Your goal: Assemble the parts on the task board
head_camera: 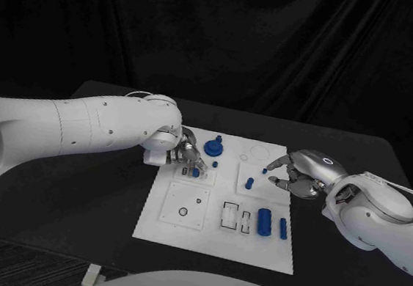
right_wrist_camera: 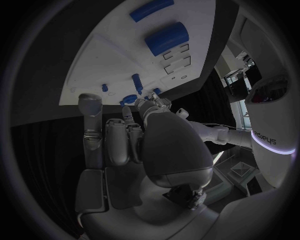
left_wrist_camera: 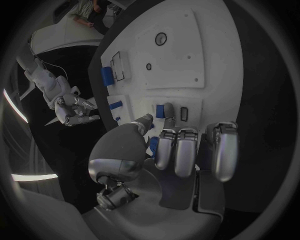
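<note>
On the black tabletop (head_camera: 79, 203) the white task board (head_camera: 215, 234) is laid, blue parts (head_camera: 264, 219) resting near its lower right. A small blue part (left_wrist_camera: 160, 111) is pinched by the left robot hand (head_camera: 185, 153); whether the right robot hand (head_camera: 295, 174), fingers curled over the board's right edge, grips anything cannot be told

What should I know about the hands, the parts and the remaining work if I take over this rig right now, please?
Left hand: over the task board's far-left block, fingers around a small blue part; whether it grips it I cannot tell.
Right hand: at the board's far-right side, fingers curled; what it holds, if anything, I cannot tell.
Parts: blue knob standing at the far edge, small peg mid-board, large cylinder and slim cylinder lying near the front right.
Left: both cylinders appear unassembled.
</note>
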`<state>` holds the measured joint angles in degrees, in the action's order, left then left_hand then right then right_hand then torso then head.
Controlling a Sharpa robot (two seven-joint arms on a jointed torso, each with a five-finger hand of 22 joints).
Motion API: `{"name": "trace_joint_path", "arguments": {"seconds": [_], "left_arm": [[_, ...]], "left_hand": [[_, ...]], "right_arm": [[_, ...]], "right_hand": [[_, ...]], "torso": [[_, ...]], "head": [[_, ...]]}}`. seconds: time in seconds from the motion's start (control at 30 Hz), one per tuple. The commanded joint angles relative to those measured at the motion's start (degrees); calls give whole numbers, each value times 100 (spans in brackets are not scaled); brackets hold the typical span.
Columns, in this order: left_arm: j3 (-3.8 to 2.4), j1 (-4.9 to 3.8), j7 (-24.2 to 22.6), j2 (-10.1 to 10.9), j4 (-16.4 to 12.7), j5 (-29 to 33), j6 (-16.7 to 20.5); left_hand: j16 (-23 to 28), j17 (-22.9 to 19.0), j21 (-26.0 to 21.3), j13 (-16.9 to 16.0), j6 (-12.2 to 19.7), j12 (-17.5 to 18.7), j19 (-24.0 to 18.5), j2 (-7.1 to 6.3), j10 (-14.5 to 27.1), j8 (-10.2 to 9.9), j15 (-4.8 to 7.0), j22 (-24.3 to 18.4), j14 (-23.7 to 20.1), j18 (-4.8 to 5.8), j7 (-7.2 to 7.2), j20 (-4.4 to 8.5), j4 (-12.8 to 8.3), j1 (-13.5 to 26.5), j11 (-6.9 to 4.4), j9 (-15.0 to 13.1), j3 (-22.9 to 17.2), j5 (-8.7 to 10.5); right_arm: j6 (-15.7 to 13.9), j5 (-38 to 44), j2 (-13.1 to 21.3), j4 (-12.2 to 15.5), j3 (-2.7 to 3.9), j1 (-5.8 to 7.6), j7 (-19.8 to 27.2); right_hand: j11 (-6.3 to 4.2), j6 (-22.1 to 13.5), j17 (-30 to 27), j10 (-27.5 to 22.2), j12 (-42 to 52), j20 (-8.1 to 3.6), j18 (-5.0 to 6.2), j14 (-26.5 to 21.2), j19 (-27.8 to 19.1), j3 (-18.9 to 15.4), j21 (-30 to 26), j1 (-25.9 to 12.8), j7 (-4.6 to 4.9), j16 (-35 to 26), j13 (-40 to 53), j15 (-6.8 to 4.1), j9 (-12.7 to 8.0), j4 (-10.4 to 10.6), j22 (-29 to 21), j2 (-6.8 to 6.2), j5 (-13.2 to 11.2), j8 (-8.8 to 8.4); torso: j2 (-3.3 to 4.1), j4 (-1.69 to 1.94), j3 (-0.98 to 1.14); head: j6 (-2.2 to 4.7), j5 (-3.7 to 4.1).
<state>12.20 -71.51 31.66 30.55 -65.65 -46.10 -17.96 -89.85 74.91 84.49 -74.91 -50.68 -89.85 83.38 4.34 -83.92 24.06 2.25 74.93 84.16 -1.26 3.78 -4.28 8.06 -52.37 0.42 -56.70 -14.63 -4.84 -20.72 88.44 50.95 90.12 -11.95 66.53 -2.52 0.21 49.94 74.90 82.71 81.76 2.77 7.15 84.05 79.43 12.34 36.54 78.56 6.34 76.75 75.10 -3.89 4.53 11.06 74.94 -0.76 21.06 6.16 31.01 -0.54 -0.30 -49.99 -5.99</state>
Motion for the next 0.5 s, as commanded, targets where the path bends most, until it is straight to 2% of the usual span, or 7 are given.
{"name": "trace_joint_path", "arguments": {"seconds": [0.03,0.5], "left_arm": [[-4,13,-51,-23,12,14,69],[-5,13,-20,-58,9,14,49]], "left_hand": [[-15,1509,-28,-1509,45,-15,-14,31,-608,18,38,959,584,-89,-2,35,-26,-35,-42,-6,17,0],[-15,1509,-38,-1509,67,-15,-19,41,-608,12,42,957,584,-91,-5,40,-87,-142,-46,-37,7,-40]], "right_arm": [[2,12,7,9,3,-15,-90],[10,12,19,18,3,-16,-94]], "right_hand": [[5,36,146,-52,-23,-1,84,269,-25,32,-31,48,-16,-37,478,38,-7,8,423,-19,31,-23],[5,36,138,-72,-45,-1,86,267,-27,43,-43,50,-15,-46,452,38,-8,3,421,-23,42,-25]], "torso": [[0,2,-2],[2,8,-2]], "head": [[-1,3],[-1,-3]]}}
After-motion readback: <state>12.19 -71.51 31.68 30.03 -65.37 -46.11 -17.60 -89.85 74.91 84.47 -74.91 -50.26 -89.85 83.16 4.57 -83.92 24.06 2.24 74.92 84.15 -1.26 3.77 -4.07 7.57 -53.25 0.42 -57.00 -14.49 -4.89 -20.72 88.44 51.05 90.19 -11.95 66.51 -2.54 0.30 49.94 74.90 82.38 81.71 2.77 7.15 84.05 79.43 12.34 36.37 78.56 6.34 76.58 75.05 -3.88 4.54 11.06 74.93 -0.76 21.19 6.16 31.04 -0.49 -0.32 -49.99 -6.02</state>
